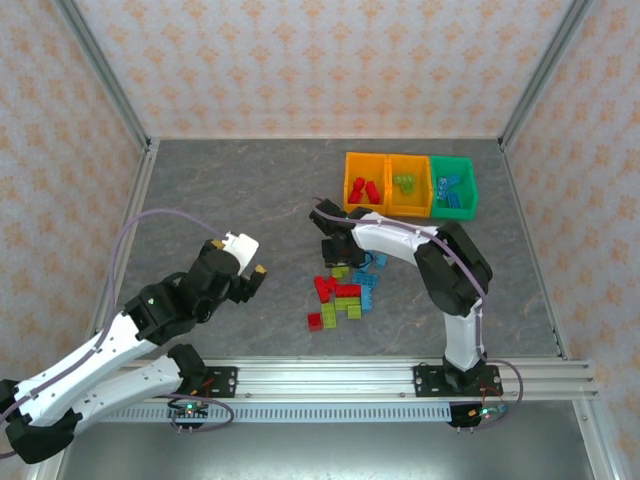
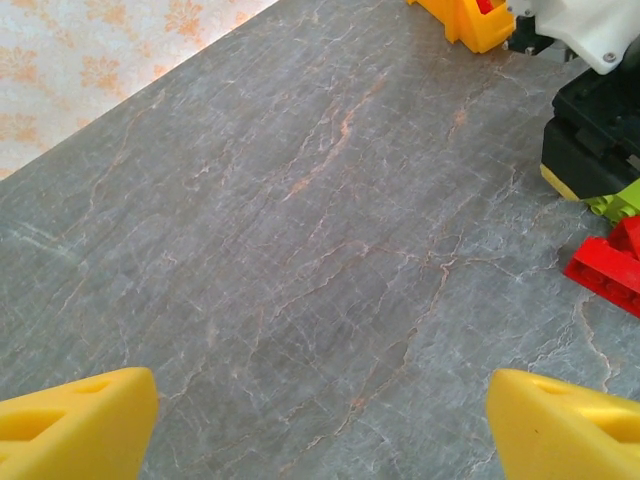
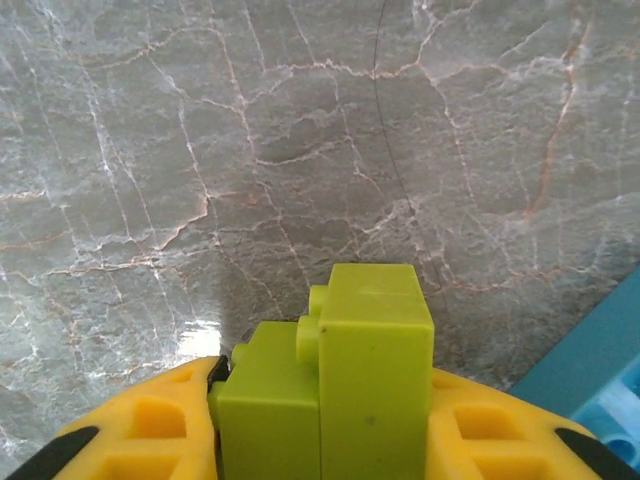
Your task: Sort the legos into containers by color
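Note:
Loose red, lime and blue legos (image 1: pixel 345 290) lie in a pile at the table's centre. At the back right stand the containers: an orange bin (image 1: pixel 352 172) with red bricks, an orange bin (image 1: pixel 394 204) with lime ones and a green bin (image 1: pixel 468 170) with blue ones. My right gripper (image 1: pixel 335 257) sits at the pile's back edge, its yellow fingers (image 3: pixel 140 430) shut on two joined lime bricks (image 3: pixel 350 370) just above the table. My left gripper (image 1: pixel 250 283) hovers left of the pile, its fingertips (image 2: pixel 80 420) wide apart over bare table.
A blue brick (image 3: pixel 600 400) lies close to the right of the held bricks. In the left wrist view the right gripper's black body (image 2: pixel 590 140), a red brick (image 2: pixel 610 265), a lime brick (image 2: pixel 620 200) and an orange bin corner (image 2: pixel 475 20) appear at the right. Patterned walls enclose the table.

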Available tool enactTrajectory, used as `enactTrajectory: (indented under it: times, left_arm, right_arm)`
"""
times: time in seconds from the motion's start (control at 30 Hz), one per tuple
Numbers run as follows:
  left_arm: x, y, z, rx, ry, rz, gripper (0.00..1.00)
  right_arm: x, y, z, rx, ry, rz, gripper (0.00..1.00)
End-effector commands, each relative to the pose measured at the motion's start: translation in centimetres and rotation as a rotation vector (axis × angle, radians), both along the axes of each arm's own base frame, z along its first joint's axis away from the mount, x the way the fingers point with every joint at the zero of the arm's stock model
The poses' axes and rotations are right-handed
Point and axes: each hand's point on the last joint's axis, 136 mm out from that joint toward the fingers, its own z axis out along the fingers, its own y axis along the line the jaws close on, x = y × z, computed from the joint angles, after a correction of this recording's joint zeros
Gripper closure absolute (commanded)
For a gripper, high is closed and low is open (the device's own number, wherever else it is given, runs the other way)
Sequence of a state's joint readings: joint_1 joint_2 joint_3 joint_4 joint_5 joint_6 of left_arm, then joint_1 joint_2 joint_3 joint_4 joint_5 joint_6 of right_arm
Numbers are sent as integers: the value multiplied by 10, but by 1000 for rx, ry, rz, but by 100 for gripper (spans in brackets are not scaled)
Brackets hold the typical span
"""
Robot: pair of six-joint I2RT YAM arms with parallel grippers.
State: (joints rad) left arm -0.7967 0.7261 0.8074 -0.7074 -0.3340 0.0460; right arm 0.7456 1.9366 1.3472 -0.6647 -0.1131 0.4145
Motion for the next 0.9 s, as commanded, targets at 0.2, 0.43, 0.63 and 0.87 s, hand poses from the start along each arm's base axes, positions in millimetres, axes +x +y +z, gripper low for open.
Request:
enactTrajectory:
  times: [0.2, 0.43, 0.63, 0.87]
  left_arm:
    - [-6, -13, 2, -72, 6, -85, 7]
    - [-23, -35, 6, -127, 3, -273, 0]
    - [-38, -43, 11, -147, -49, -398, 0]
    - [-43, -34, 25, -180, -196, -415, 0]
  right_arm:
    - [34, -70, 134, 5, -450, -205, 76]
    - [113, -180, 170, 47, -557, -481, 76]
    - [192, -202, 139, 35, -470, -513, 76]
    - [229, -211, 112, -49, -397, -528, 50]
